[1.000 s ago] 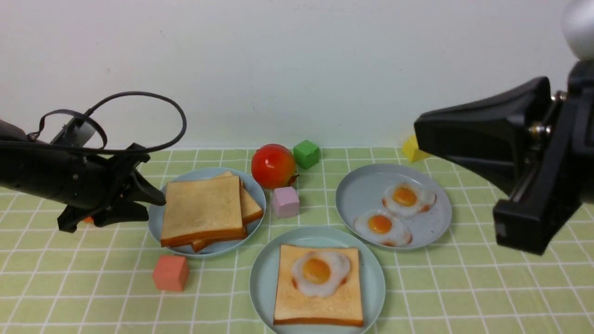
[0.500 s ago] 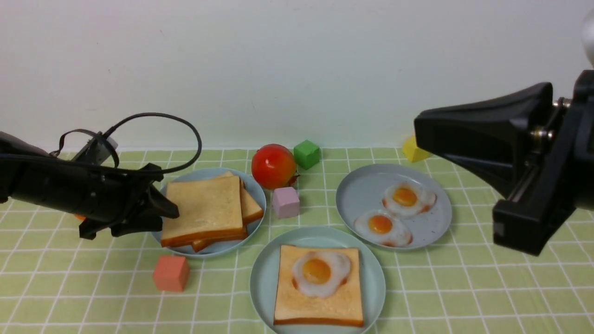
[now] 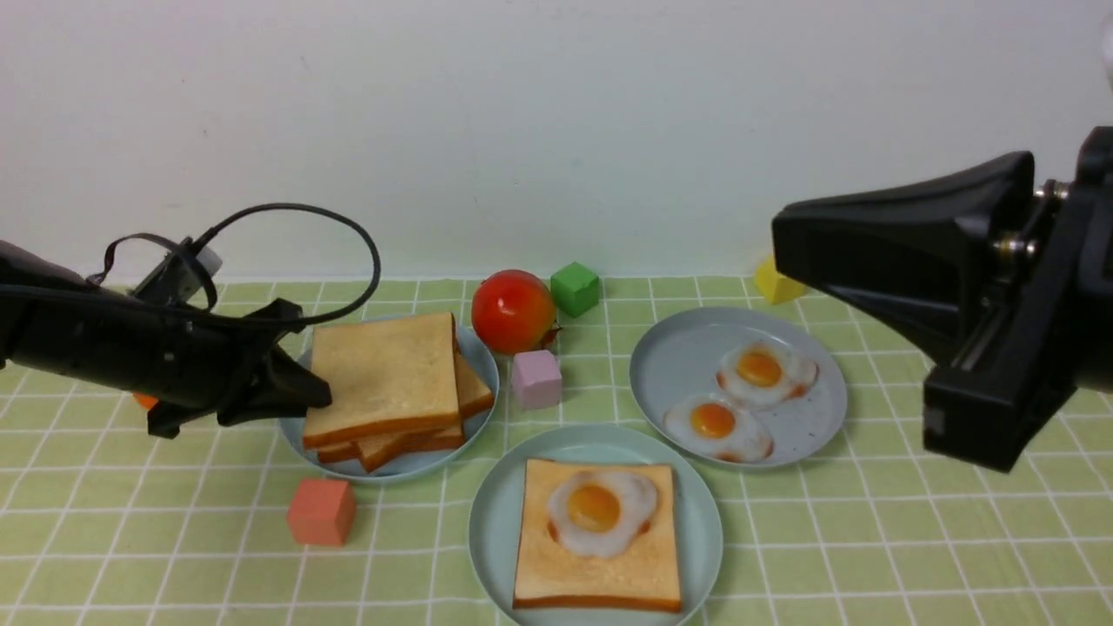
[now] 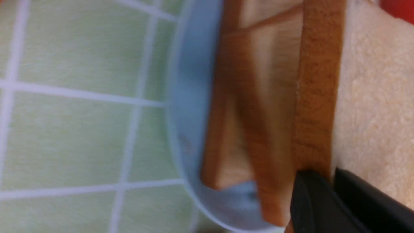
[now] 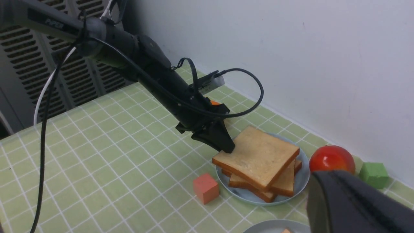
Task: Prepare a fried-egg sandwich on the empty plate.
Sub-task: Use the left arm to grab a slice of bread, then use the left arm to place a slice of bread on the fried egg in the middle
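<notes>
The pale mint plate (image 3: 494, 532) at the front centre holds one toast slice (image 3: 600, 569) with a fried egg (image 3: 598, 511) on top. To the left, a greyer plate (image 3: 481, 352) carries a toast stack. My left gripper (image 3: 317, 396) is shut on the left edge of the stack's top slice (image 3: 383, 374), which hangs slightly above the slices below. The left wrist view shows the dark fingers (image 4: 310, 200) pinching that slice's brown crust (image 4: 318, 97). From the right wrist, the left gripper (image 5: 228, 149) grips the slice (image 5: 258, 157). My right gripper (image 3: 783, 243) hovers shut, high at the right.
A grey-blue plate (image 3: 678, 365) with two fried eggs sits at the right. A tomato (image 3: 513, 310), a green cube (image 3: 574, 289), a pink cube (image 3: 535, 378) and a yellow block (image 3: 769, 280) lie behind. An orange-red cube (image 3: 320, 511) lies in front of the toast plate.
My left gripper moved right to the stack, shut on the top slice's left edge and raised it a little. The right arm has barely shifted.
</notes>
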Tool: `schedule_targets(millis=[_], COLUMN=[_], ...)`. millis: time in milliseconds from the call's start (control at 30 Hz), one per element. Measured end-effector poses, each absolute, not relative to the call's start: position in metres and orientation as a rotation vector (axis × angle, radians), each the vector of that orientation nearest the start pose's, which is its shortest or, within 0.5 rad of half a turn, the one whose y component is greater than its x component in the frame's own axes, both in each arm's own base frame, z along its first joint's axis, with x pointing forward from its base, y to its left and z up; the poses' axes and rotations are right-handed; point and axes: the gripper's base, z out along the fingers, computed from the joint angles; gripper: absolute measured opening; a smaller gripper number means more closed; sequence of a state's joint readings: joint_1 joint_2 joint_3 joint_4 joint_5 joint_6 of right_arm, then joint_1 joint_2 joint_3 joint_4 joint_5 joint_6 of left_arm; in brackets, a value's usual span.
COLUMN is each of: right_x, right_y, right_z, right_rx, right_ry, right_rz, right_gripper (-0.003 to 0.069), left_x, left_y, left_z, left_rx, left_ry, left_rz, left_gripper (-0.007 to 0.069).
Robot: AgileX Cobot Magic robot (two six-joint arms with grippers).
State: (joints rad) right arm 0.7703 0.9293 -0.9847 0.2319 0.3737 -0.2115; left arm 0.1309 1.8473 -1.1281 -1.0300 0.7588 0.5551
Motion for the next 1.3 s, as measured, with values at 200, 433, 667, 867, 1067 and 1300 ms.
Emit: schedule_targets(millis=[200,433,667,867,1067,1300], right_x=[0.136,0.138,0.136,0.135,0.135,0.135], right_y=[0.142,0.147,0.143,0.141,0.141,0.141], right_z=[0.41,0.395,0.373,0.37,0.37,0.37], right_rx=[-0.746,-0.793,-0.836,-0.835,-0.834,-0.835], right_ry=[1.675,1.809,2.053,2.101,2.106,2.105], right_rz=[0.617,0.616,0.559,0.537,0.537,0.533], right_gripper=[-0.0003,0.0,0.0003,0.0007,0.0011,0.0018], left_x=[0.342,0.317,0.318,0.322,0.324,0.324], left_y=[-0.049,-0.126,-0.156,-0.158,-0.16,-0.16], left_z=[0.244,0.223,0.192,0.174,0.159,0.156], left_rx=[-0.207,-0.092,-0.15,-0.244,-0.271,-0.276], left_ry=[2.483,2.566,2.633,2.665,2.711,2.715], left_rz=[-0.989,-1.046,-1.011,-1.031,-1.037,-1.027], left_gripper=[0.0036,0.0036,0.0036,0.0036,0.0036,0.0036])
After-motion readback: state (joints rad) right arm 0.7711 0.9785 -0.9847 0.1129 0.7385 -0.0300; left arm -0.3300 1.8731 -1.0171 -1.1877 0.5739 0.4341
